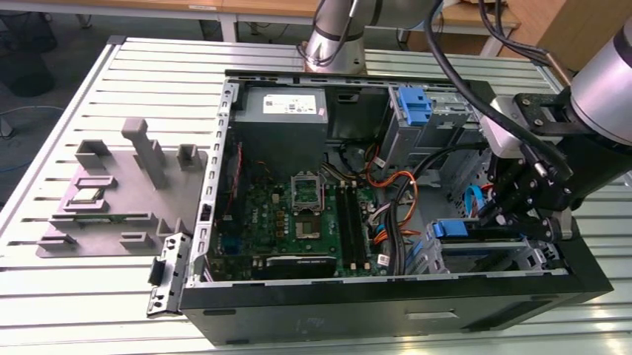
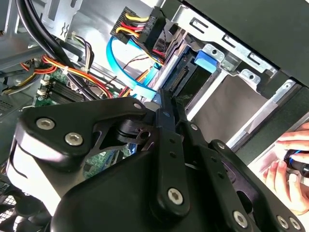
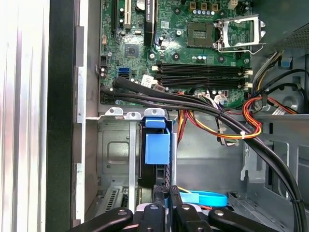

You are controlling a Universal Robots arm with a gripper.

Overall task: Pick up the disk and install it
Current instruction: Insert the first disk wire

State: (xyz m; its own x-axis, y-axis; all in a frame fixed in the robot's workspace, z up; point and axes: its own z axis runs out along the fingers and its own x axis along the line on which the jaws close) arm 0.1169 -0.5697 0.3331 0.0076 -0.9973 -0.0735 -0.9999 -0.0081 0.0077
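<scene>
Since the disk (image 3: 157, 147) is already standing edge-on in the drive cage (image 3: 116, 150) at the front corner of the case (image 1: 395, 310), blue rails in the slot, I'd call this the install step, not the pickup. The gripper (image 3: 165, 191) sits right at its exposed end, fingers drawn together with most likely something thin between them, so it looks more like pinching than pressing. A blue data cable (image 3: 207, 198) hangs just beside it, with the motherboard (image 3: 193, 48) beyond. My guess: seating it fully wants a straight push along the rails, keeping clear of that cable.
</scene>
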